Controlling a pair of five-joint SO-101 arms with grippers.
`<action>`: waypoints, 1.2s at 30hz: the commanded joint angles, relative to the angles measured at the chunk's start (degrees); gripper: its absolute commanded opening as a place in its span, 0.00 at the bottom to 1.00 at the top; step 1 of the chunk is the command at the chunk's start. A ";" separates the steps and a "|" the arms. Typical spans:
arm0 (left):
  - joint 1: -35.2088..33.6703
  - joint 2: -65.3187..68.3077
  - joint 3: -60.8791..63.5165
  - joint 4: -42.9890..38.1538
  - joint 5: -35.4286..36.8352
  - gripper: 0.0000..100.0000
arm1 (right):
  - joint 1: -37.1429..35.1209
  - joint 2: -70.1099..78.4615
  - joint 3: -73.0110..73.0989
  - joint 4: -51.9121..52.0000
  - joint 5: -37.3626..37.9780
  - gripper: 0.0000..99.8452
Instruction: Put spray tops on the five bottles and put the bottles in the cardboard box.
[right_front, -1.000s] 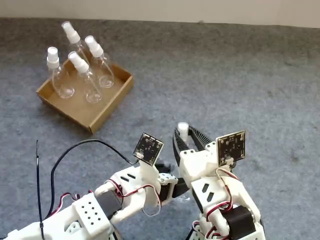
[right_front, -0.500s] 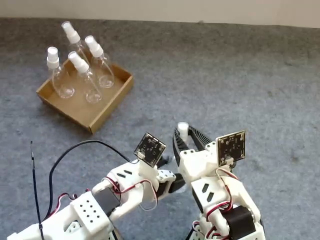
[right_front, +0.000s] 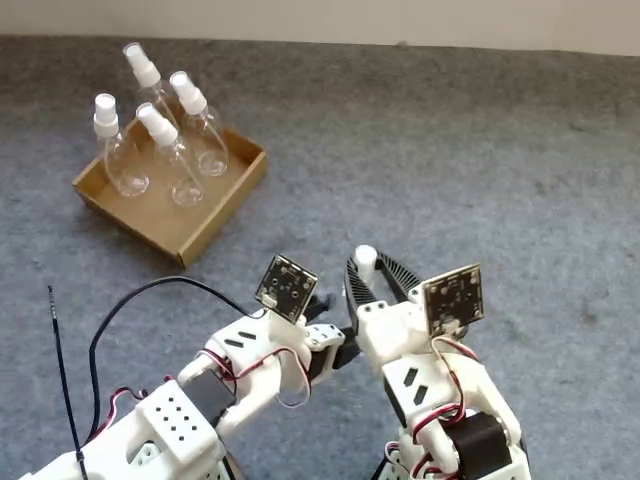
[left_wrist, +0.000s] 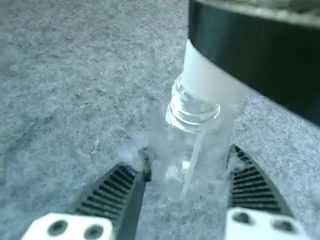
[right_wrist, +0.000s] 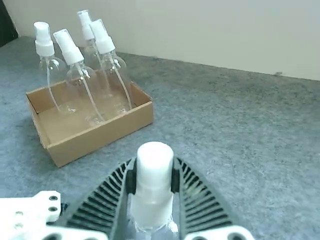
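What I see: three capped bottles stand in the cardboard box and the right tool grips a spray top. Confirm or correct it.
Wrong count: four capped bottles stand in the cardboard box, as the high view shows. The right tool does grip a spray top.

The table (right_front: 480, 150) carries a grey, felt-like carpet covering with a fibrous nap across its whole surface, bounded at the far edge by a plain pale beige wall (right_front: 400, 18), under even, diffuse lighting.
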 joint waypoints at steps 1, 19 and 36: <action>-1.36 -0.22 -1.01 -1.76 -0.53 0.16 | -0.57 -0.31 -0.66 2.95 3.43 0.01; -0.84 -0.22 -0.57 -1.76 -0.53 0.16 | -0.66 -0.31 -0.75 6.64 3.96 0.14; -0.84 -0.22 0.66 -0.09 -0.35 0.35 | -0.66 -0.31 -0.66 6.64 3.96 0.14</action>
